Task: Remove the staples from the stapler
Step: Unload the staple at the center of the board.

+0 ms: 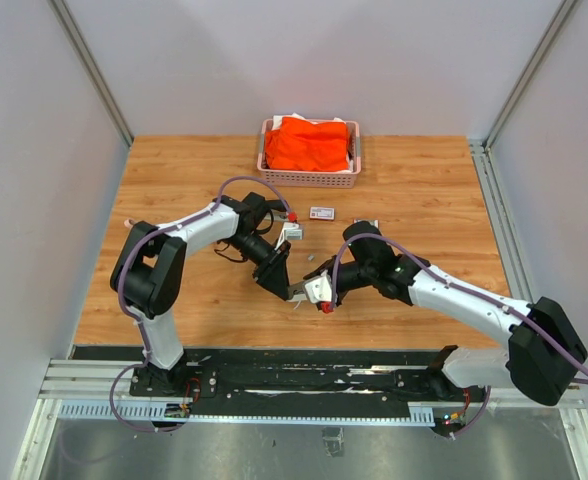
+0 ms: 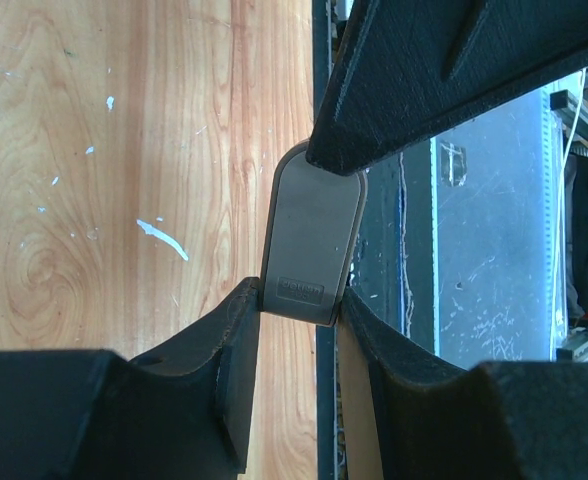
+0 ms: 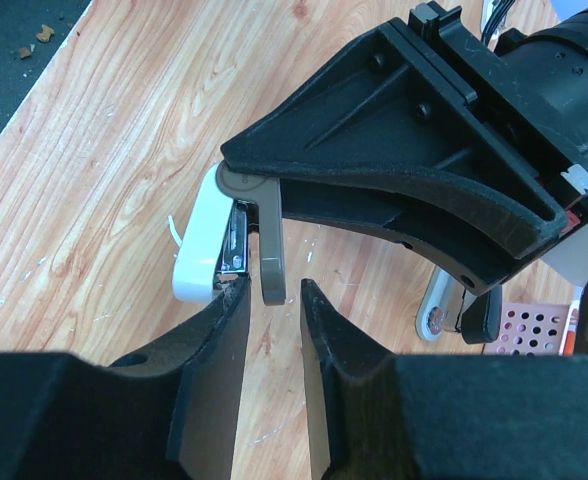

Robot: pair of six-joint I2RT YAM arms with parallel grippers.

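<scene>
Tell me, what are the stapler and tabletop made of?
The stapler: likely plastic, a smooth white shell with soft sheen and a matte grey-brown part. The tabletop: wood or wood-look laminate, grain lines showing; which, I cannot tell.

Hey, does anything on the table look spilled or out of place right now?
Yes: a white sliver and small pale flecks lie scattered on the table beside the stapler the left gripper holds. Metal bits or scuffs, I cannot tell.
</scene>
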